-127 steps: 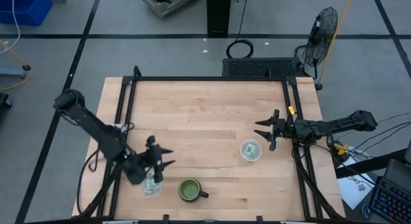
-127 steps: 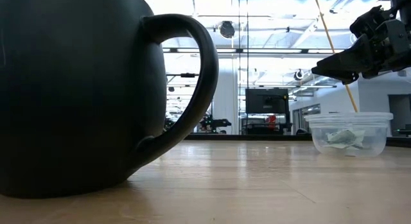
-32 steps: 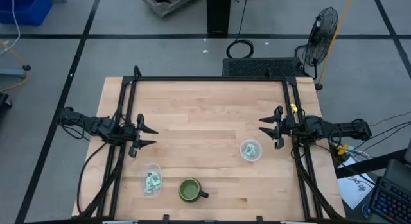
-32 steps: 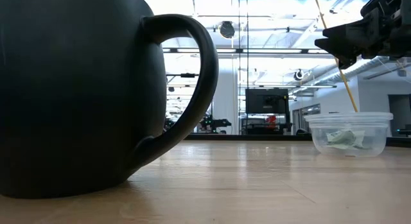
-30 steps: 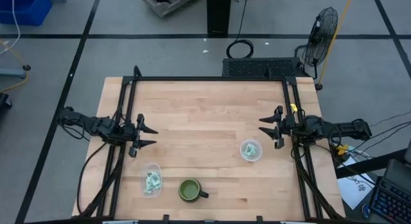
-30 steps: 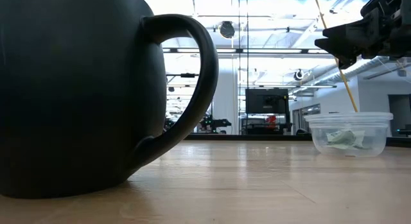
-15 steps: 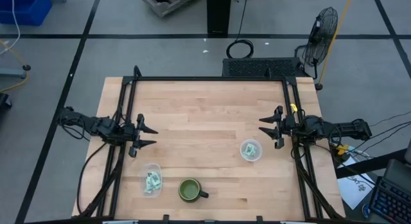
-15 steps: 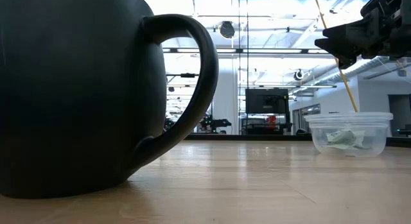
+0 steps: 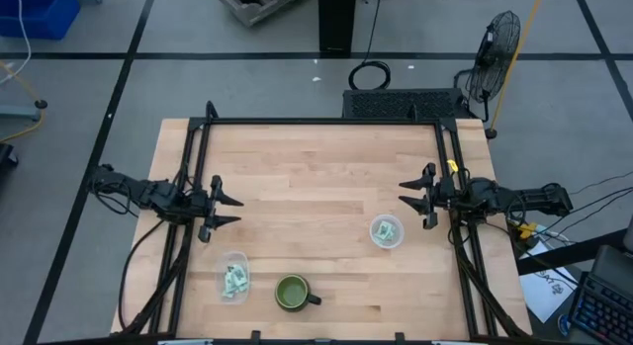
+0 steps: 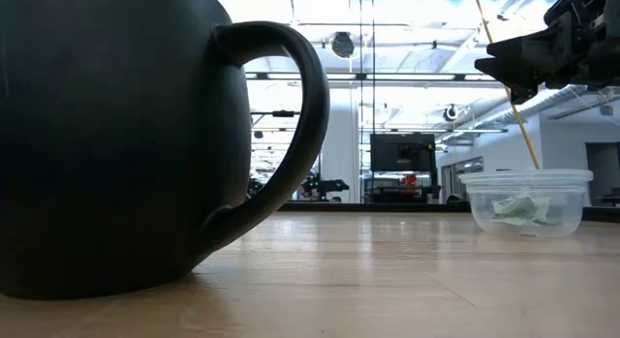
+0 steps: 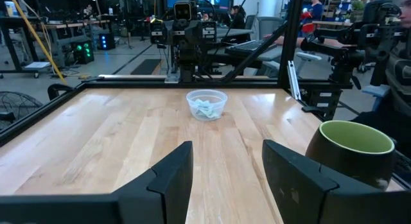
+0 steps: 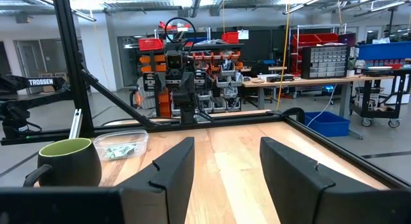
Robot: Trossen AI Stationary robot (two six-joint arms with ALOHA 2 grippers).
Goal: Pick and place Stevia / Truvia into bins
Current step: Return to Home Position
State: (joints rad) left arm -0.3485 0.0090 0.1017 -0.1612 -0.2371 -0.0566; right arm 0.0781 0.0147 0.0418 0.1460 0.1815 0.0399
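our left tool and right tool hang wide and empty at opposite desk edges. the stevia packets we can see lie inside the two clear cups. our one worry: a low swing clipping the cup near the right tool.

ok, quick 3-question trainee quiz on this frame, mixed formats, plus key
1. True or false: the right cup is empty.
2. The mug stands nearest to: A) left cup B) right cup C) right end effector.
3. Fill in: the left end effector and the right one are both ___.
Key: 1 false, it holds packets; 2 A; 3 open.
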